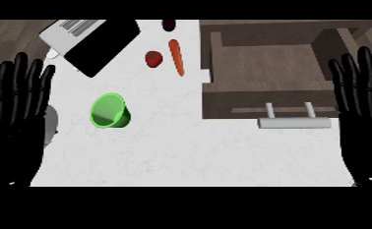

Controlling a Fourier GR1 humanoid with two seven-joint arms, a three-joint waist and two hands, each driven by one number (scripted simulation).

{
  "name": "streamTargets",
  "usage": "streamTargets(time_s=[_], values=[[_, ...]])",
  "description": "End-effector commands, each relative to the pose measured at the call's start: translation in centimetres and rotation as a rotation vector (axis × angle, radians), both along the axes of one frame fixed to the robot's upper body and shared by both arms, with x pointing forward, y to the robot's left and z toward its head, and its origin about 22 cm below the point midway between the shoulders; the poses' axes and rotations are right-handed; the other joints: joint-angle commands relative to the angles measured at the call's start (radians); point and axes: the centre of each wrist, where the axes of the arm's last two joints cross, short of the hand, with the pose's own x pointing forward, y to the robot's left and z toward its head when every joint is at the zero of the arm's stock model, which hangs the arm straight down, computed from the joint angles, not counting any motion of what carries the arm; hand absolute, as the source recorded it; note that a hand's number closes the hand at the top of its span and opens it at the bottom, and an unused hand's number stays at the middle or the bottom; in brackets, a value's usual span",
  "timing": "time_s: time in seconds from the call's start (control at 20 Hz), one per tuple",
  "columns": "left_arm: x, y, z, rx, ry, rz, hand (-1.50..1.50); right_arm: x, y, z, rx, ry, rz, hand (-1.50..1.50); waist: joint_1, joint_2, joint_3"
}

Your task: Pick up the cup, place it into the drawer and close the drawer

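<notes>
A white, faintly veined tabletop [189,154] carries everything here. At its far left lies a flat black rectangular slab [102,46], set at an angle, with a pale grey ribbed piece [71,30] adjoining its far-left end. Right of the slab lies a small red fruit or vegetable [153,59], and just beside that an orange carrot [176,57], pointing near to far. A dark purple item [169,25] sits at the far edge, cut off by the view. Dark wood floor [22,34] shows far left.
</notes>
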Motion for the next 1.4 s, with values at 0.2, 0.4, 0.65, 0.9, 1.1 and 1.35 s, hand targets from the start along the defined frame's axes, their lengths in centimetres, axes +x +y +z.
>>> streamTargets(time_s=[0.2, 0.4, 0.65, 0.9, 1.1, 1.35], values=[[1.4, 0.9, 1.3, 0.047, 0.021, -0.284, -1.5, 0.9, -1.0, -1.4, -0.02, 0.045, -0.029, -1.5, -0.004, -0.02, -0.048], [1.2, 0.3, -3.3, -0.18, 0.227, -0.344, -1.5, 0.4, -0.6, -0.5, -0.128, 0.118, -0.024, -1.5, -0.003, -0.021, -0.049], [2.6, 3.9, -5.4, -0.196, 0.265, -0.333, -1.5, 0.2, -2.0, 1.3, -0.151, 0.122, -0.021, -1.5, -0.003, -0.022, -0.048], [3.3, 4.3, -7.9, -0.2, 0.307, -0.298, -1.5, 0.0, -2.0, -1.4, -0.131, 0.138, -0.013, -1.5, -0.004, -0.022, -0.048], [3.4, 6.5, -9.8, -0.147, 0.333, -0.199, -1.5, 1.9, -1.9, 0.0, -0.151, 0.144, -0.012, -1.5, -0.002, -0.021, -0.048], [5.8, 9.4, -10.0, -0.129, 0.379, -0.133, -1.5, 1.0, -2.9, -0.4, -0.151, 0.136, -0.025, -1.5, -0.007, -0.021, -0.048]])
